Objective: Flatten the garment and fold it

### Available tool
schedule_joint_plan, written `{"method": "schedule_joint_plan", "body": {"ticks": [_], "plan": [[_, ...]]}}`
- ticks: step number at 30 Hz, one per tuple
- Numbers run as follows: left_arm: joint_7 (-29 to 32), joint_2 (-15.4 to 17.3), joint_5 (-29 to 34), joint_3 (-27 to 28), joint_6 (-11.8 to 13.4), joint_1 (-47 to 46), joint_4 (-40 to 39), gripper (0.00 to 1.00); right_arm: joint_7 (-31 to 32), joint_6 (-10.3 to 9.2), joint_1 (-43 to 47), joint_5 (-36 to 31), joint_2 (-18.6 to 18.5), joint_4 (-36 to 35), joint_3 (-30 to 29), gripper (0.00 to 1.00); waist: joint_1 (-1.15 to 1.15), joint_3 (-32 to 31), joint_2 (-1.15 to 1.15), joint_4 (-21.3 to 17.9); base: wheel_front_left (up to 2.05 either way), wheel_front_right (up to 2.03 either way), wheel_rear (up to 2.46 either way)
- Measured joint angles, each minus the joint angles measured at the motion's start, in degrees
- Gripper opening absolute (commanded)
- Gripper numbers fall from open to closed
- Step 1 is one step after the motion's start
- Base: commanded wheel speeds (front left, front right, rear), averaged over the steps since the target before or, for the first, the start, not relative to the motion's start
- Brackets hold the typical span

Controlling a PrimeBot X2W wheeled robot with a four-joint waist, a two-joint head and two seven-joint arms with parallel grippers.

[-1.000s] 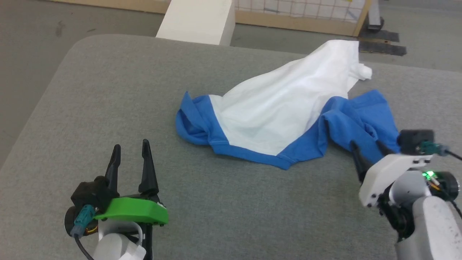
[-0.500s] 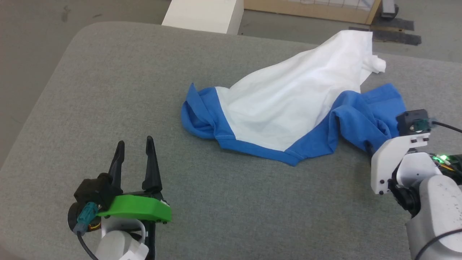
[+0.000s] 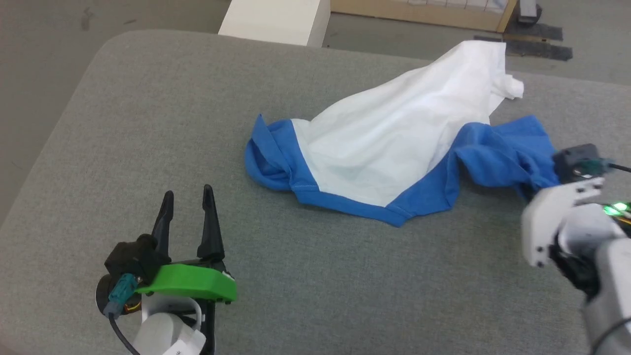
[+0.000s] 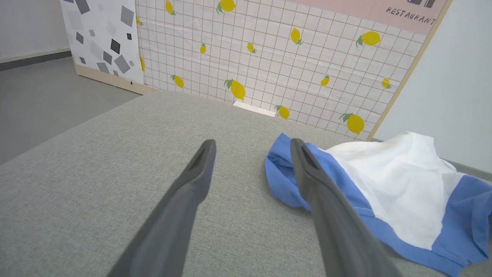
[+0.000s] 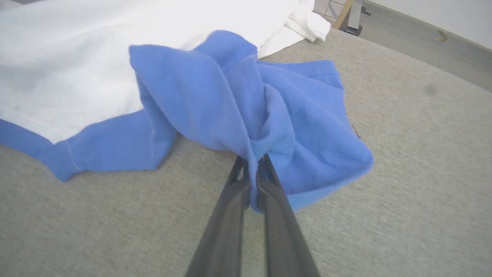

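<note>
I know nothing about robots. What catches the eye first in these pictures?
The crumpled white-and-blue T-shirt stands out, lying on the grey fabric surface. The right gripper is pinched shut on a blue fold at the right, while the left gripper hangs open at lower left, clear of the cloth.

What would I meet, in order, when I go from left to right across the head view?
The left pincer, open → the T-shirt's bunched blue sleeve → its white body → its other blue sleeve → the right pincer, shut on that sleeve.
</note>
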Motion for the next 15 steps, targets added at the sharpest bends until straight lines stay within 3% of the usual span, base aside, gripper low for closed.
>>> {"method": "schedule_joint_plan", "body": {"ticks": [3, 6, 10, 13, 14, 15], "plan": [[0.0, -0.01, 0.02, -0.14, -0.02, 0.0, 0.33, 1.0, 3.02, 0.01, 6.11, 2.25, -7.72, -4.65, -2.57, 0.0, 0.0, -1.33, 0.0, -0.54, 0.0, 0.0, 0.0], [0.0, -0.01, 0.05, -0.03, -0.2, 0.01, 0.48, 1.0, 5.3, 0.01, 10.51, 2.22, -12.32, -5.27, -8.78, 0.0, 0.0, -2.04, 0.0, -1.11, 0.0, 0.0, 0.0], [0.0, 0.0, 0.08, 0.22, -0.34, 0.03, 0.46, 1.0, 5.24, 0.01, 12.39, -0.3, -14.67, -3.32, -19.54, 0.0, 0.0, -2.42, 0.0, -2.03, 0.0, 0.0, 0.0], [0.0, 0.04, 0.08, 0.58, -0.35, 0.04, 0.43, 1.0, 4.72, 0.01, 12.27, -1.29, -13.62, -1.71, -22.31, 0.0, 0.0, -2.44, 0.0, -2.69, 0.0, 0.0, 0.0], [0.0, 0.05, 0.08, 0.64, -0.35, 0.05, 0.43, 1.0, 4.21, 0.01, 12.21, -1.47, -12.47, -1.33, -22.56, 0.1, 0.0, -2.44, 0.0, -2.93, 0.0, 0.0, 0.0], [0.0, 0.07, 0.08, 0.67, -0.35, 0.06, 0.44, 1.0, 3.85, 0.01, 12.17, -1.38, -11.34, -1.1, -22.37, 0.98, 0.0, -2.43, 0.0, -3.15, 0.0, 0.0, 0.0]]}}
